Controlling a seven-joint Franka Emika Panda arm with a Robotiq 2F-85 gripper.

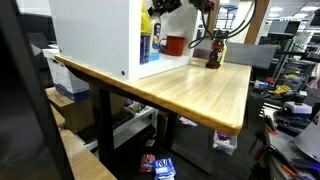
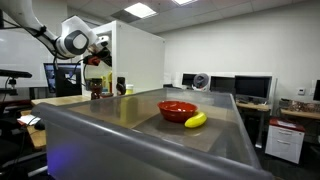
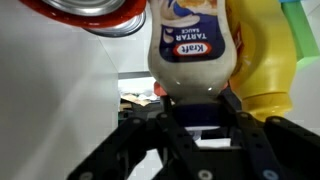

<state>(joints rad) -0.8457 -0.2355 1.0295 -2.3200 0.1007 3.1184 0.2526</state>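
Observation:
In the wrist view a white Kraft tartar sauce bottle (image 3: 190,45) with a dark blue cap fills the centre. My gripper (image 3: 197,112) has its black fingers (image 3: 236,112) pressed to both sides of the cap. A yellow squeeze bottle (image 3: 262,50) stands right beside it, and a red-rimmed tin (image 3: 95,12) sits on the other side. In an exterior view the gripper (image 1: 160,8) is up at the open side of the white cabinet (image 1: 95,35), among the bottles (image 1: 148,45) on its shelf.
A dark sauce bottle (image 1: 213,52) stands on the wooden table (image 1: 200,95) by the cabinet, and a red container on the cabinet's shelf. Close to the camera in an exterior view, a red bowl (image 2: 177,109) and a banana (image 2: 196,120) lie on a grey surface (image 2: 120,125).

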